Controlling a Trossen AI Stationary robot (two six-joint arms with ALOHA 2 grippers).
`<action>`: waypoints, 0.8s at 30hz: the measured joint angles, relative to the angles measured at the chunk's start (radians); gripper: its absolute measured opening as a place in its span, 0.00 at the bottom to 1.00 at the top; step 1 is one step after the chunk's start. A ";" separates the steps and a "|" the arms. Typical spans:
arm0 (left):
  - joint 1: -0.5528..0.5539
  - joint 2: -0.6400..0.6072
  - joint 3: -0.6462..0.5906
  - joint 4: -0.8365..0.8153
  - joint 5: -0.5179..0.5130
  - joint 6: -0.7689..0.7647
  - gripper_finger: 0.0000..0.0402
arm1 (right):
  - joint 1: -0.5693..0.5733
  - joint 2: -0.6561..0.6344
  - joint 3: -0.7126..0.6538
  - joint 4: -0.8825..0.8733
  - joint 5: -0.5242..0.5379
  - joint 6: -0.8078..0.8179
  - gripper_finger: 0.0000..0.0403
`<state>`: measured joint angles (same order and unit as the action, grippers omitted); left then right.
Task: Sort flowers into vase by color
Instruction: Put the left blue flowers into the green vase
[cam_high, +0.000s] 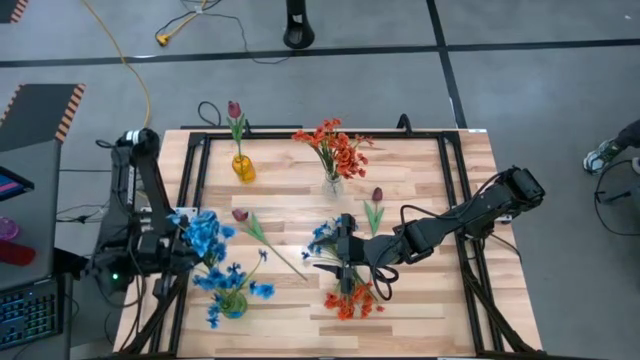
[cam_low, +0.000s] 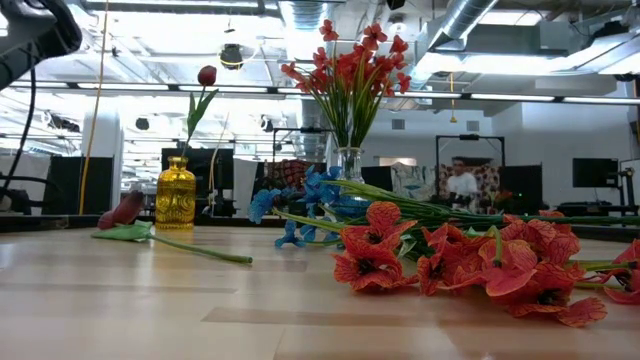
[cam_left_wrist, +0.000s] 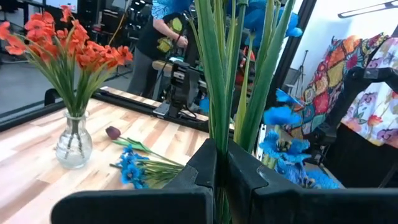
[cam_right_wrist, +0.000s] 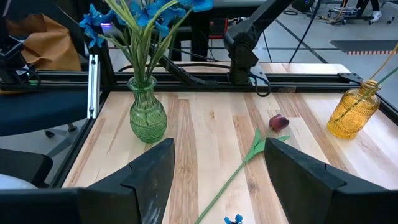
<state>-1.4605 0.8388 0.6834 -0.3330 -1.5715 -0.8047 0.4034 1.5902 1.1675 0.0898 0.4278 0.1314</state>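
My left gripper (cam_high: 190, 245) stands at the table's left edge, just behind the green vase (cam_high: 232, 302) of blue flowers, and is shut on a blue sprig (cam_high: 206, 233). My right gripper (cam_high: 335, 262) is open and hovers mid-table over a loose blue sprig (cam_high: 325, 238) and an orange-red sprig (cam_high: 350, 300), both lying flat. One maroon tulip (cam_high: 240, 215) lies on the boards. Another tulip (cam_high: 377, 196) lies beside the right arm. The yellow vase (cam_high: 243, 166) holds a tulip, and the clear vase (cam_high: 333, 184) holds orange-red flowers. My left gripper pinches the blue sprig's bundle of green stems (cam_left_wrist: 219, 134) between its two fingers (cam_left_wrist: 249, 177). The stems run on straight past the fingertips, with the blue heads (cam_left_wrist: 283, 115) beyond them. In the high view the sprig sits off the boards, beside the green vase.
Black frame rails (cam_high: 195, 190) run along the table's left, far and right sides. Bare boards (cam_high: 290, 320) lie near the front edge, between the green vase and the orange-red sprig. A person (cam_low: 462, 182) stands in the room behind.
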 joint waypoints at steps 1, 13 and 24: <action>0.000 0.012 0.000 0.006 0.000 -0.005 0.00 | 0.000 0.000 0.000 0.000 0.000 0.000 0.69; 0.000 0.094 0.001 0.230 -0.001 0.162 0.00 | 0.000 0.000 0.000 0.000 0.000 0.000 0.69; 0.033 0.104 0.001 0.249 0.000 0.156 0.00 | -0.006 0.000 0.000 0.000 0.000 0.000 0.69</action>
<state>-1.4276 0.9428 0.6846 -0.0844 -1.5717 -0.6483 0.3969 1.5902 1.1675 0.0902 0.4278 0.1319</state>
